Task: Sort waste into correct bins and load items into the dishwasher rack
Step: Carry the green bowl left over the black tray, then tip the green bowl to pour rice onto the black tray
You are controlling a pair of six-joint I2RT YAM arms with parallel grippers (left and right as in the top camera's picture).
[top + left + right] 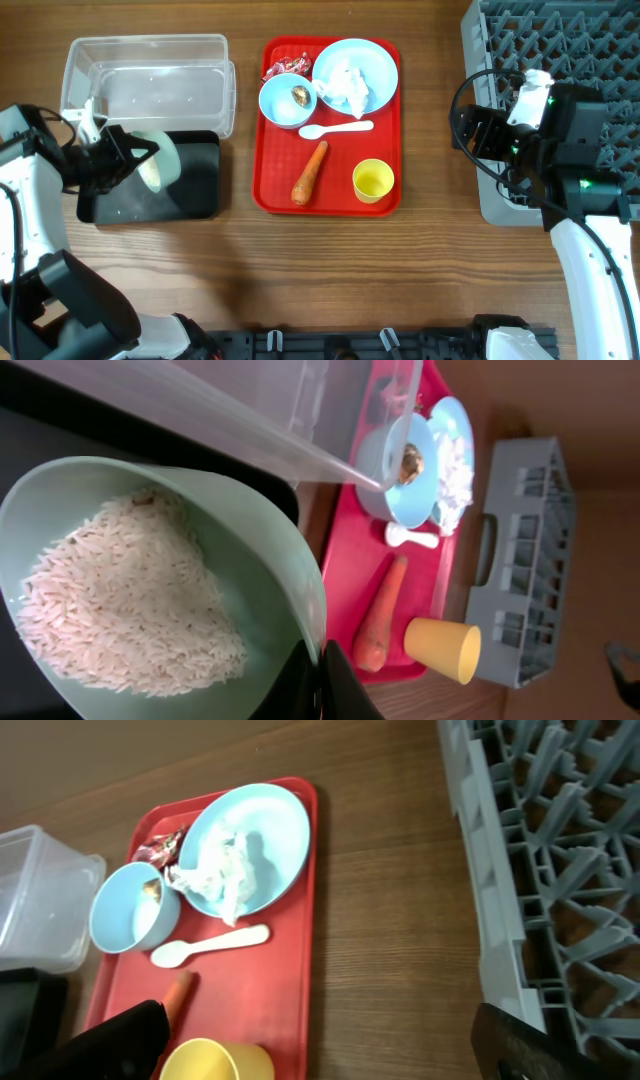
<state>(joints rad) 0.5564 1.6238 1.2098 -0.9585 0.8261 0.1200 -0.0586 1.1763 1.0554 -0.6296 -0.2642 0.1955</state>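
My left gripper [322, 682] is shut on the rim of a pale green bowl [255, 545] full of white rice [130, 600], held tilted over the black bin [200, 188]. The clear bin [150, 88] stands just behind it. On the red tray [340, 155] lie a plate [378, 60] with crumpled tissue [345, 86], a second bowl [280, 103] holding a brown lump [300, 95], a red wrapper [287, 66], a white spoon [335, 128], a carrot [310, 172] and a yellow cup [373, 181]. My right gripper [320, 1050] hangs open and empty beside the grey rack [560, 60].
The rack's left edge [490, 890] runs close along my right gripper's far finger. Bare wooden table [390, 940] separates the tray from the rack. The two bins touch each other at the table's left.
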